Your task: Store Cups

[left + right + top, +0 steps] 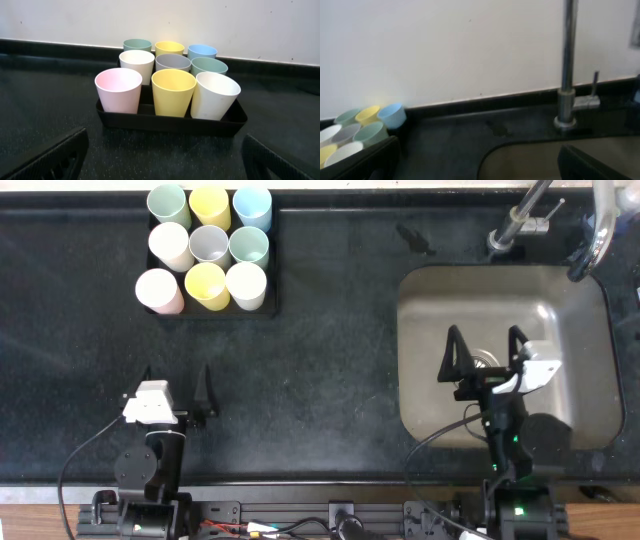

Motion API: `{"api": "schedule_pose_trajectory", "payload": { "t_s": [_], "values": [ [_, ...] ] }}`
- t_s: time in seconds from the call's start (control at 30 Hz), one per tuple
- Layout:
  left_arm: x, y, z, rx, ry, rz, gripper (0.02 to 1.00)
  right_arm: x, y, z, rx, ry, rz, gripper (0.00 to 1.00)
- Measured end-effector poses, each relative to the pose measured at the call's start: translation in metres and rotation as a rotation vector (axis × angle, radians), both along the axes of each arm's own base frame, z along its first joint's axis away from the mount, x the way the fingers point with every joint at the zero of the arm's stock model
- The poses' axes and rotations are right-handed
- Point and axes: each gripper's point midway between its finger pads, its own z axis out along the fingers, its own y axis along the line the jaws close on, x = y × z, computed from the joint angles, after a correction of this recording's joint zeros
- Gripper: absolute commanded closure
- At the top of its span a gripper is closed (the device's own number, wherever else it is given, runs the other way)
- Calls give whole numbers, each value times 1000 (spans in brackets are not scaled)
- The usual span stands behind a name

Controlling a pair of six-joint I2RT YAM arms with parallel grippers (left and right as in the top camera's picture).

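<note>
A black tray [273, 290] at the back left of the counter holds several upright cups in pastel colours, among them a pink cup [159, 291], a yellow cup [206, 285] and a white cup [246, 285]. The left wrist view faces the same tray [170, 122], with the pink cup [118, 90], yellow cup [173, 92] and a slightly tilted white cup [215, 95] in its front row. My left gripper [177, 385] is open near the counter's front, well short of the tray. My right gripper [486, 352] is open over the sink [430, 310], holding nothing.
The steel sink fills the right side of the counter, with a faucet [525, 215] behind it; the faucet post [566, 65] stands ahead in the right wrist view. Bare dark counter [320, 370] lies between tray and sink.
</note>
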Motion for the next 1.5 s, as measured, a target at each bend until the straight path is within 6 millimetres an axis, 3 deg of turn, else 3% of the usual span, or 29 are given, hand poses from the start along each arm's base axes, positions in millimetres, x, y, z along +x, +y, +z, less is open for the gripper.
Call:
{"api": "schedule_pose_trajectory", "payload": {
  "t_s": [0.13, 0.43, 0.77, 1.5],
  "values": [
    [0, 0, 0, 0, 0, 0, 20, -5, 4, -13, 3, -14, 5, 5],
    [0, 0, 0, 0, 0, 0, 18, -17, -3, -19, 9, -144, -43, 5],
    [0, 0, 0, 0, 0, 0, 18, -24, -4, -51, 44, -165, -43, 5],
    [0, 0, 0, 0, 0, 0, 18, -24, -3, -84, 21, -43, -53, 5]
  ]
}}
